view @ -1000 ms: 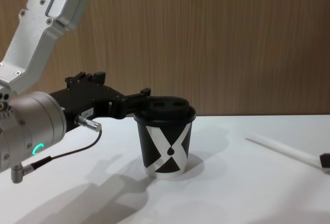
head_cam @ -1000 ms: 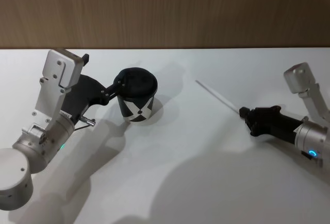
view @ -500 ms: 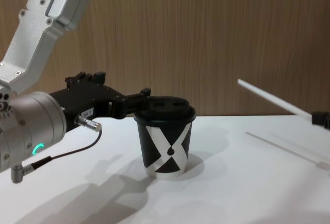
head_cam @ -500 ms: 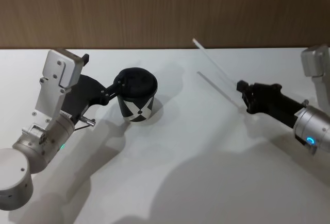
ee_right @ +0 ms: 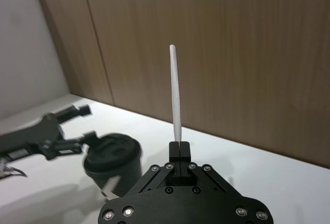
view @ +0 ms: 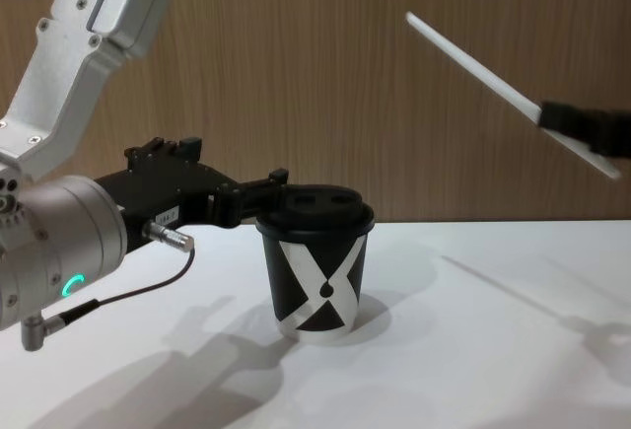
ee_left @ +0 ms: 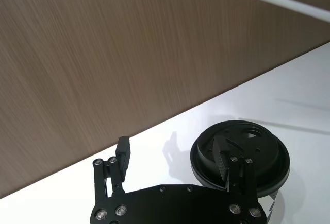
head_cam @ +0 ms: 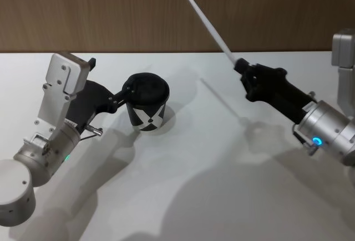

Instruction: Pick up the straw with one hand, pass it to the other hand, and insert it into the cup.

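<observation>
Gripping the straw near its lower end, the right tool is clamped on it. Most of the length sticks out ahead of the tips, w/ a short stub behind them in the chest view. Long axis: steeply tilted, free end up & over toward the left tool's side, well off the counter.

The left tool sits low beside the cup, jaws spread wide, one finger over the lid's rim, the other out over bare counter.

The handover prob. turns on this: the straw's free end is high above & well apart from the left tool, beyond the cup from it. The left tool is much the nearer one to the cup. Judging by that, either the straw comes down or the left tool lifts off the lid to close the gap.

Hard to make out:
- whether that finger actually touches the lid
- which lid opening takes the straw

In the left wrist view the straw runs off the edge.
</observation>
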`<act>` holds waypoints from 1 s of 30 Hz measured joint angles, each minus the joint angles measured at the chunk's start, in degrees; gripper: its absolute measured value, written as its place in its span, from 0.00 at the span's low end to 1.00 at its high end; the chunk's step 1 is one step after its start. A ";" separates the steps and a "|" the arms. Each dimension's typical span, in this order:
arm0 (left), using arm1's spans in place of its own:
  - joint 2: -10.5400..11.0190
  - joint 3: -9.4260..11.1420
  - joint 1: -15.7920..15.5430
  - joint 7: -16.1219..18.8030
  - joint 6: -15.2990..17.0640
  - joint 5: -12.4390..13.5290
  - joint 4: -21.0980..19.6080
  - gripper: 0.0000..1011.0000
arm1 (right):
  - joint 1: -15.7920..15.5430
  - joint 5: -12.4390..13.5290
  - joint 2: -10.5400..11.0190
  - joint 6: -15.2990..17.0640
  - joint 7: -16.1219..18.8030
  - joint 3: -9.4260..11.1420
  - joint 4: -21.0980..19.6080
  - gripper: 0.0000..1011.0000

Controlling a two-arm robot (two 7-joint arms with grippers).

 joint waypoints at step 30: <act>0.00 0.00 0.00 0.00 0.00 0.00 0.00 0.99 | 0.45 6.31 -3.63 -0.85 4.99 -5.16 -6.79 0.00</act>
